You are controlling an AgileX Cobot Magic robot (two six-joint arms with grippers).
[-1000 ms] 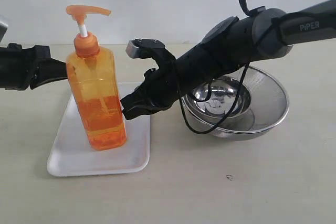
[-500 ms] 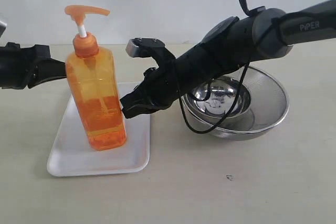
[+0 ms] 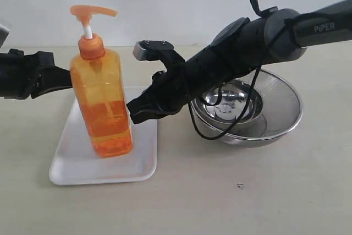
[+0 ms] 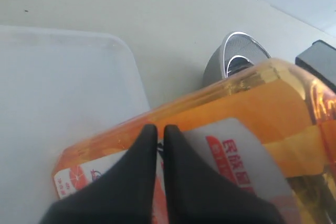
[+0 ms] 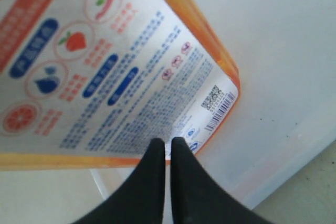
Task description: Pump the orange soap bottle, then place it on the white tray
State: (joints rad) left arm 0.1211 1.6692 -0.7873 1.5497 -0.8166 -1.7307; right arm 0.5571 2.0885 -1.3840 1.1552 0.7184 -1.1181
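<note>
exterior view: the left arm [image 3: 33, 78] is cut by the left edge, its tip hidden behind the bottle [image 3: 104, 108]. the right arm [image 3: 242, 53] leaves at the upper right edge and covers part of the bowls [image 3: 286, 108]. a dark speck [image 3: 239, 186] at lower right is too small to tell. left wrist view: the bottle hides most of a bowl [image 4: 236, 56], and its label [image 4: 231, 150] is blurred. right wrist view: the small print [image 5: 147, 98] cannot be read.

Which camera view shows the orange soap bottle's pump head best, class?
The exterior view: the pump head shows whole atop the orange soap bottle. Both wrist views show only the bottle's body and label, no pump.
</note>
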